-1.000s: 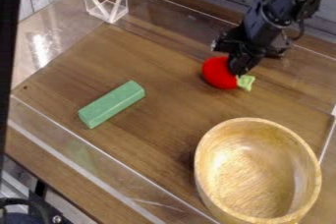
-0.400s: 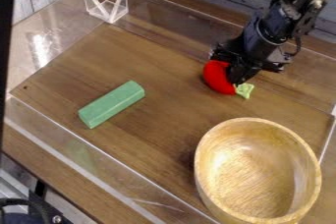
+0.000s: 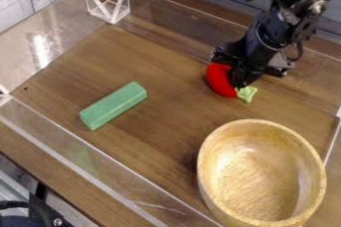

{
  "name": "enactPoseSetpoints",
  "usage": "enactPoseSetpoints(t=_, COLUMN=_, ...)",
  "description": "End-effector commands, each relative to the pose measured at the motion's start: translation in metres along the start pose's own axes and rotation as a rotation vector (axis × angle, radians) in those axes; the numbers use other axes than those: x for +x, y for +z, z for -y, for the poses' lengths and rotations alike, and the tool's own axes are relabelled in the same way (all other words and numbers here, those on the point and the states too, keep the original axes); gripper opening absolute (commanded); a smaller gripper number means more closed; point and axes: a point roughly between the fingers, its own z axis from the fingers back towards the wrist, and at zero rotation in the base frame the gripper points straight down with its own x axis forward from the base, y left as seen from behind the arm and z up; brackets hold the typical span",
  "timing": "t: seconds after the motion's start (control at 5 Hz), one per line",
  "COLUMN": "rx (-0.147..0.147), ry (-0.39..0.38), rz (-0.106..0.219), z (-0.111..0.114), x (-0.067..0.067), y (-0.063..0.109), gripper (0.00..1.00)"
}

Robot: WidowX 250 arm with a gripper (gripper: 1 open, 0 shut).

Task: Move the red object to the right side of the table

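Note:
The red object (image 3: 220,79), a small red toy fruit with a light-green leafy stem (image 3: 248,93), lies on the brown wooden table (image 3: 160,67) at centre right. My black gripper (image 3: 242,72) comes down from the upper right and sits right on the fruit's right side, its fingers shut. Whether the fingers pinch the fruit or only press against it I cannot tell, as the gripper covers part of it.
A round wooden bowl (image 3: 261,179) fills the near right corner, just in front of the fruit. A green rectangular block (image 3: 114,105) lies at centre left. Low clear acrylic walls (image 3: 107,4) edge the tabletop.
The gripper has shifted slightly towards the camera and lower, rolling a little at the wrist. The red fruit and its stem have moved a touch nearer with it.

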Motion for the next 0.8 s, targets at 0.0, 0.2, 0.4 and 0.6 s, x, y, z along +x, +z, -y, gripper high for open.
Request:
enactPoseSetpoints(t=0.0, rx=-0.015, ry=-0.041, rz=0.018, z=-0.001, x=-0.009, y=0.022, gripper=0.0)
enactPoseSetpoints(t=0.2, rx=-0.04, ry=-0.031, rz=0.016, z=0.018, x=-0.018, y=0.029, gripper=1.0)
enactPoseSetpoints(t=0.4, rx=-0.059, ry=0.018, rz=0.004, z=0.035, x=-0.021, y=0.035, gripper=0.0)
enactPoseSetpoints(t=0.6, rx=-0.074, ry=0.06, rz=-0.011, z=0.042, x=-0.016, y=0.034, gripper=1.0)
